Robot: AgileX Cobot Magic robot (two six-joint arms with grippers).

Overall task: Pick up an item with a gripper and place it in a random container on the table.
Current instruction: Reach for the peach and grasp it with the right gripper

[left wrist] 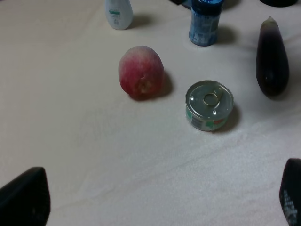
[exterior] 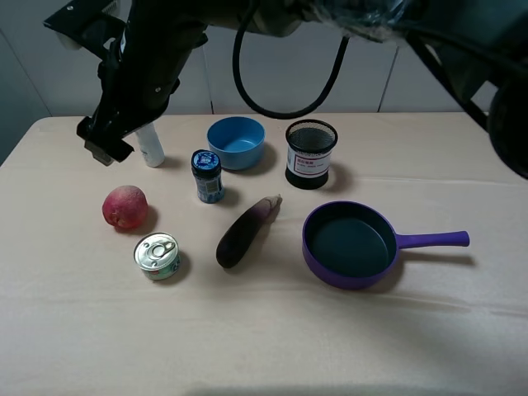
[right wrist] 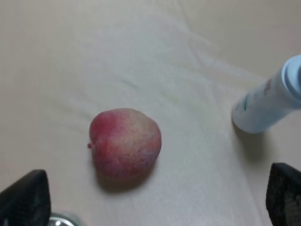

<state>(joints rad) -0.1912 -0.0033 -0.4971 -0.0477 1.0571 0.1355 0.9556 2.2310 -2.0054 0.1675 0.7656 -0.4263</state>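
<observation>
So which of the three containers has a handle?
The shallow purple frying pan, handle pointing right; the round blue bowl and the black mesh cup have none.

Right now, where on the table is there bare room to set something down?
Bare: the whole front strip of the beige cloth table, nearer than the round silver tin can and purple frying pan. Crowded: the back row, white bottle to black mesh cup.

The peach (exterior: 124,207) is red-pink with yellowish blotches. The can (exterior: 157,256) is silver with a green and red label. The eggplant (exterior: 246,233) is dark purple. The pan (exterior: 351,244) is purple, dark inside. The bowl (exterior: 236,142) is blue, the mesh cup (exterior: 311,153) black, the table (exterior: 264,346) beige.
</observation>
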